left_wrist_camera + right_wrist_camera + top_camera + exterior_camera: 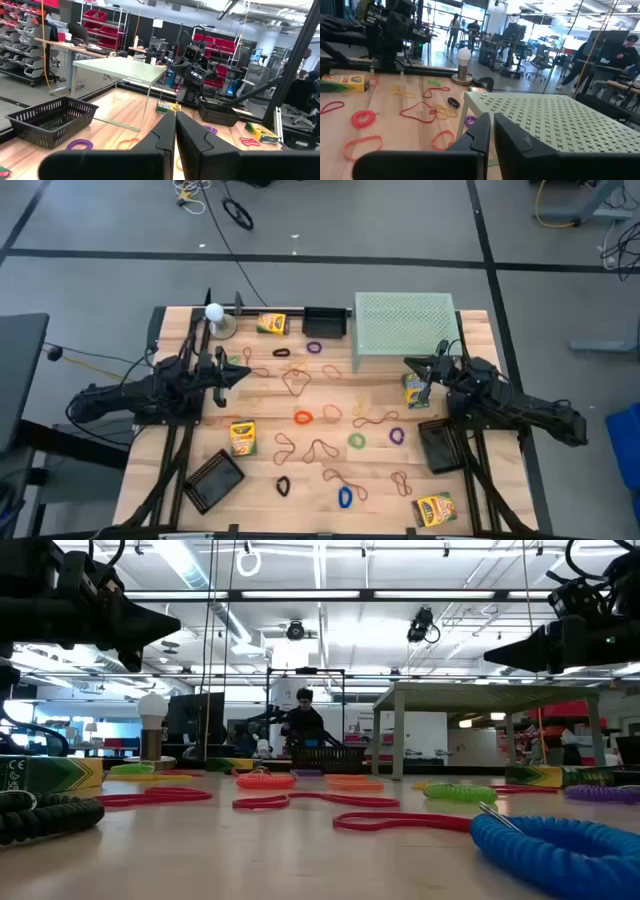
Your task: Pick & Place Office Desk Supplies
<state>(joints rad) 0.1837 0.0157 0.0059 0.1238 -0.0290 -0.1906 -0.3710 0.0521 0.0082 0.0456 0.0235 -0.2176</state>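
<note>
Both grippers hover above the wooden table, shut and holding nothing. My left gripper (pixel 244 372) (pixel 175 125) is at the left and points toward the table's right. My right gripper (pixel 412 363) (pixel 491 126) is at the right, beside the pale green shelf's near corner, above a crayon box (pixel 416 390). More crayon boxes lie flat at the far side (pixel 271 323), the left (pixel 242 437) and the near right (pixel 434 509). Black mesh trays (pixel 324 321) (pixel 213 480) (pixel 441 445) rest on the table. Several rubber-band loops (pixel 303 417) lie scattered across the middle.
The pale green perforated shelf (pixel 404 328) stands on legs at the far right. A white ball on a stand (pixel 214 314) sits at the far left. People and shelving show in the room beyond the table.
</note>
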